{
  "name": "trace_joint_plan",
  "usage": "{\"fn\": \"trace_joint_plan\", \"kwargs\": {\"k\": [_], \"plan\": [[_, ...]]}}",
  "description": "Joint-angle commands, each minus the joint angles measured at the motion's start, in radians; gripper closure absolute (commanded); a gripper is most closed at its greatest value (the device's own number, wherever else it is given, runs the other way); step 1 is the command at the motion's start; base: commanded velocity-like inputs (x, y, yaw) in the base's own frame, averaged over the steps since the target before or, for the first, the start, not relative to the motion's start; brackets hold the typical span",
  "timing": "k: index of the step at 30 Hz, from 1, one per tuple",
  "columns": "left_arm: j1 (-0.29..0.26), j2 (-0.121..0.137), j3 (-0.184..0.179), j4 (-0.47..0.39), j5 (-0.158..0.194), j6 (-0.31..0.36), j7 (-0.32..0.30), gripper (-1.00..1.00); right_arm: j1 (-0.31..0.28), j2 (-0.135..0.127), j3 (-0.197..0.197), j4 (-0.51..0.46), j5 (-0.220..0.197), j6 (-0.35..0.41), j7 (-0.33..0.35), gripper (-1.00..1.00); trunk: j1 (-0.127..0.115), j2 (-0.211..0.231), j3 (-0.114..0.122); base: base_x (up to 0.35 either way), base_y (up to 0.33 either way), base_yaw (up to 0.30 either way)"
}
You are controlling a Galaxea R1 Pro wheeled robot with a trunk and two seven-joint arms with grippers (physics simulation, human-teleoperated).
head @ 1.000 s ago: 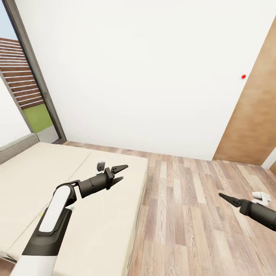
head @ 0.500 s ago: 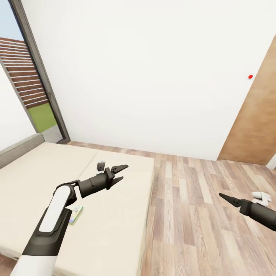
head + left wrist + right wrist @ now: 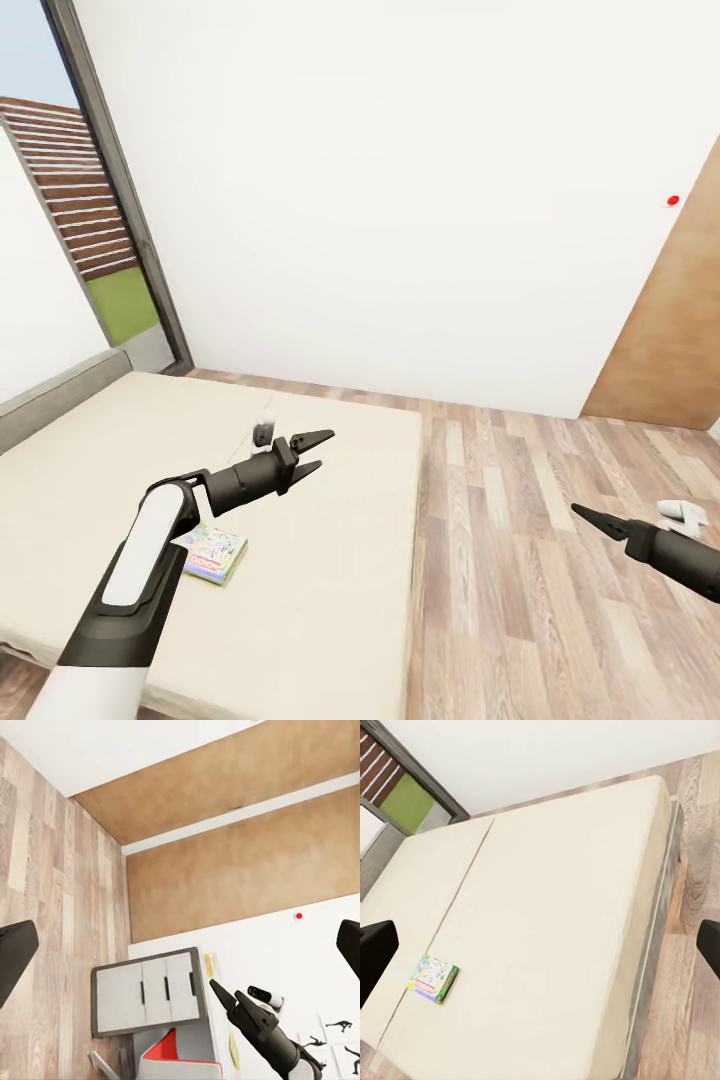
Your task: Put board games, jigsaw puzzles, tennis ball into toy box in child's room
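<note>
Here, bed (image 3: 330, 560): wide cream top, its right edge beside open wood floor (image 3: 540, 560).
Board game (image 3: 211, 553): small colourful box flat on the bed, well away from the edges, partly behind the left arm.
Left gripper (image 3: 318, 450): above the bed, jaws apart, holding nothing.
Right gripper (image 3: 590, 518): over the floor; cannot tell if jaws are apart.
Left wrist view: white worktop with white cabinet (image 3: 146, 991).
Right wrist view: the board game (image 3: 436, 978) whole.
</note>
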Motion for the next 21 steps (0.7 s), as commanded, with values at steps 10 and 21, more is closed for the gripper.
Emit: {"fn": "trace_joint_plan", "kwargs": {"k": [10, 21], "plan": [[0.000, 0.001, -0.001, -0.001, 0.009, 0.001, 0.008, -1.00, -0.001, 0.000, -0.001, -0.001, 0.001, 0.005, 0.004, -1.00, 0.001, -0.002, -0.002, 0.000, 0.133, 0.000], [-0.001, 0.001, -0.001, -0.001, 0.009, 0.001, 0.008, -1.00, -0.001, 0.000, -0.002, -0.001, 0.001, 0.005, 0.004, -1.00, 0.001, -0.002, -0.002, 0.000, 0.029, 0.000]]}}
